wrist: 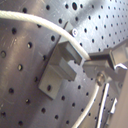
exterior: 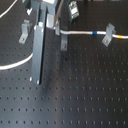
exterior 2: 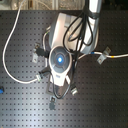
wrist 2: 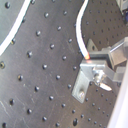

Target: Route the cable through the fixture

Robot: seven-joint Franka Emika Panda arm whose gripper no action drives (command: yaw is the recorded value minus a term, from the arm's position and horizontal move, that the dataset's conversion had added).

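The white cable (exterior: 82,33) runs across the black perforated board and carries a blue mark and a yellow mark in the first exterior view. It passes a grey fixture clip (exterior: 63,41) just below my gripper (exterior: 56,27). In the first wrist view the cable (wrist: 30,20) lies across the top of this clip (wrist: 61,67), with my gripper (wrist: 92,67) right beside it. In the second wrist view the cable (wrist 2: 79,30) ends at my fingertips, above the clip (wrist 2: 87,81). The jaws look shut on the cable.
More grey clips stand on the board (exterior: 75,95): one at the first exterior view's left (exterior: 24,34), one at its right (exterior: 106,38). A slack cable loop (exterior 2: 9,50) curves along the second exterior view's left. The arm's wrist end (exterior 2: 60,59) fills that view's middle.
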